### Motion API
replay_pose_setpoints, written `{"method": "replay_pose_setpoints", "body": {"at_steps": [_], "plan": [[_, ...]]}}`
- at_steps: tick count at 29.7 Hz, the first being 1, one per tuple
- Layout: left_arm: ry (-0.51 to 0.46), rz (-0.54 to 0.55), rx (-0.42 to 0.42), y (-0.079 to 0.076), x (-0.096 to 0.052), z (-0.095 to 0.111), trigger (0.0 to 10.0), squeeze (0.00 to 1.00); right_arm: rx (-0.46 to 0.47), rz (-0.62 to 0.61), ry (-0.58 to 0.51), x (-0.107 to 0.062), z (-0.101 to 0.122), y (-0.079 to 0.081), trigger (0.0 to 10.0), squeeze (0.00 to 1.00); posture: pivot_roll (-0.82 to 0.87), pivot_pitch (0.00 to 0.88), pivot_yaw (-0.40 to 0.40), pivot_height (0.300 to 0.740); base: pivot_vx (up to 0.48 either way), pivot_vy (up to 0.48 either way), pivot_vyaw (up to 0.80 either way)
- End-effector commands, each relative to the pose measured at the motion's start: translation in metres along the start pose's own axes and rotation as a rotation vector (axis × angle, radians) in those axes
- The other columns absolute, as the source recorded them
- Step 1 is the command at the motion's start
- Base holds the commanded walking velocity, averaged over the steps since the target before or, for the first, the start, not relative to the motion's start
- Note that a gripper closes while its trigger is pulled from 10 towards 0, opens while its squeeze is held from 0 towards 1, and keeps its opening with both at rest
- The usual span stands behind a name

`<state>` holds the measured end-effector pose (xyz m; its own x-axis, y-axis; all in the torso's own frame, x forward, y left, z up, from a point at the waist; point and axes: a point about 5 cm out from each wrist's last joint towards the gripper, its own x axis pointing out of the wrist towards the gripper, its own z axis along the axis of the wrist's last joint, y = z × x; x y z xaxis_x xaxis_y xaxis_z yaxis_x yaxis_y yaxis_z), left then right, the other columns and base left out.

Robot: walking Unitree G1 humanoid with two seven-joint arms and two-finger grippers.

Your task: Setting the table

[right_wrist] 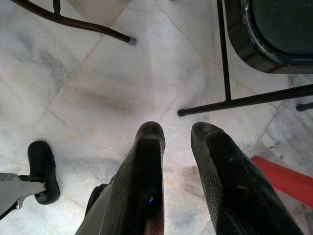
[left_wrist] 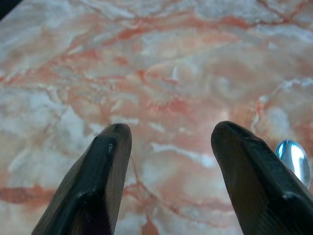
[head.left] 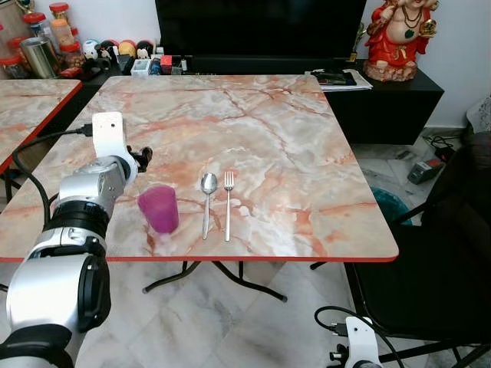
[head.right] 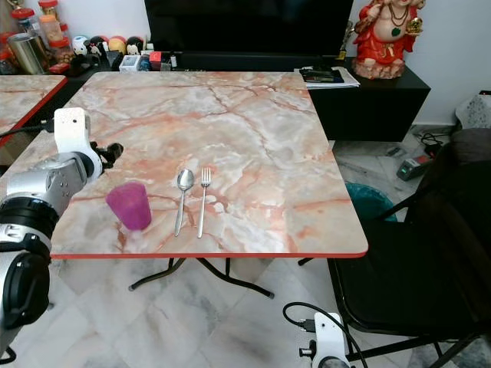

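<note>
Left end effector (left_wrist: 168, 134) over worktop, fingers spread, holding nothing; right end effector (right_wrist: 176, 134) hangs low beside the chair, fingers slightly parted, empty.

Marble-pattern worktop (head.left: 253, 123) with red edge carries a pink cup (head.left: 159, 208) near the front edge, upright, just right of the left arm. Spoon (head.left: 208, 201) and fork (head.left: 228, 203) lie side by side just right of the cup, parallel, handles toward the front edge, not touching each other or the cup. Left wrist view: both black fingers (left_wrist: 102, 171) above bare marble, spoon bowl visible just past one finger. Right wrist view: fingers (right_wrist: 146, 166) point down at the tiled floor (right_wrist: 88, 83), black chair (head.left: 437, 261) legs close by. Behind the worktop: dark TV (head.left: 261, 27), red figurine (head.left: 399, 38), jars (head.left: 46, 38) on a low cabinet.
</note>
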<state>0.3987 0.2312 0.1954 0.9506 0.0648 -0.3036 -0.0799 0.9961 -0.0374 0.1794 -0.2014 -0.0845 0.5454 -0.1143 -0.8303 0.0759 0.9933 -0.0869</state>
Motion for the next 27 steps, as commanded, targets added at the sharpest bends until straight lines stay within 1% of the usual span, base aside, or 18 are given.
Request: {"method": "replay_pose_setpoints", "body": {"at_steps": [1, 3, 4, 9, 10, 11, 14, 15, 18, 20, 21, 23, 25, 27], "plan": [[-0.002, -0.006, 0.008, 0.000, -0.002, 0.001, 10.0, 0.00, 0.013, 0.002, -0.001, 0.000, 0.000, 0.000, 10.0, 0.00, 0.08, 0.000, -0.001, 0.740, 0.000, 0.000, 0.00], [0.008, -0.013, 0.013, 0.001, -0.004, -0.002, 10.0, 0.00, 0.013, 0.002, -0.001, 0.000, 0.000, 0.000, 10.0, 0.00, 0.08, 0.000, -0.001, 0.740, 0.000, 0.000, 0.00], [0.021, -0.019, 0.020, 0.004, -0.007, -0.005, 10.0, 0.00, 0.012, 0.001, -0.001, 0.000, 0.000, 0.000, 10.0, 0.00, 0.08, 0.000, -0.003, 0.740, 0.000, 0.000, 0.00], [0.029, -0.024, 0.019, 0.008, -0.011, -0.006, 10.0, 0.00, 0.013, 0.001, -0.001, 0.000, 0.000, 0.000, 10.0, 0.00, 0.08, 0.000, -0.003, 0.740, 0.000, 0.000, 0.00], [0.040, -0.027, 0.026, 0.013, -0.016, -0.008, 10.0, 0.00, 0.013, 0.000, 0.000, 0.000, 0.000, -0.001, 10.0, 0.00, 0.08, 0.000, -0.001, 0.740, 0.000, 0.000, 0.00], [0.040, -0.027, 0.026, 0.013, -0.016, -0.008, 10.0, 0.00, 0.013, 0.000, 0.000, 0.000, 0.000, -0.001, 10.0, 0.00, 0.08, 0.000, -0.001, 0.740, 0.000, 0.000, 0.00], [0.067, -0.064, 0.048, 0.018, -0.035, -0.014, 10.0, 0.00, 0.010, 0.000, 0.001, 0.000, 0.000, -0.002, 10.0, 0.00, 0.09, 0.000, -0.006, 0.740, 0.000, 0.000, 0.00], [0.067, -0.064, 0.048, 0.018, -0.035, -0.014, 10.0, 0.00, 0.010, 0.000, 0.001, 0.000, 0.000, -0.002, 10.0, 0.00, 0.09, 0.000, -0.006, 0.740, 0.000, 0.000, 0.00], [0.072, -0.081, 0.054, 0.019, -0.045, -0.015, 10.0, 0.00, 0.006, 0.000, 0.002, 0.000, 0.000, -0.002, 10.0, 0.00, 0.09, 0.000, -0.010, 0.740, 0.000, 0.000, 0.00], [0.083, -0.098, 0.031, 0.018, -0.051, -0.015, 10.0, 0.00, 0.004, 0.001, 0.002, 0.000, 0.000, -0.002, 10.0, 0.00, 0.09, 0.000, -0.010, 0.740, 0.000, 0.000, 0.00], [0.083, -0.098, 0.031, 0.018, -0.051, -0.015, 10.0, 0.00, 0.004, 0.001, 0.002, 0.000, 0.000, -0.002, 10.0, 0.00, 0.09, 0.000, -0.010, 0.740, 0.000, 0.000, 0.00], [0.096, -0.124, 0.006, 0.016, -0.054, -0.017, 10.0, 0.00, 0.003, 0.001, 0.002, 0.000, 0.000, -0.003, 10.0, 0.00, 0.09, 0.000, -0.009, 0.740, 0.000, 0.000, 0.00], [0.096, -0.124, 0.006, 0.016, -0.054, -0.017, 10.0, 0.00, 0.003, 0.001, 0.002, 0.000, 0.000, -0.003, 10.0, 0.00, 0.09, 0.000, -0.009, 0.740, 0.000, 0.000, 0.00], [0.110, -0.166, -0.033, 0.011, -0.055, -0.021, 10.0, 0.00, 0.002, 0.002, 0.001, 0.000, 0.000, -0.003, 10.0, 0.00, 0.09, 0.000, -0.007, 0.740, 0.000, 0.000, 0.00]]}}
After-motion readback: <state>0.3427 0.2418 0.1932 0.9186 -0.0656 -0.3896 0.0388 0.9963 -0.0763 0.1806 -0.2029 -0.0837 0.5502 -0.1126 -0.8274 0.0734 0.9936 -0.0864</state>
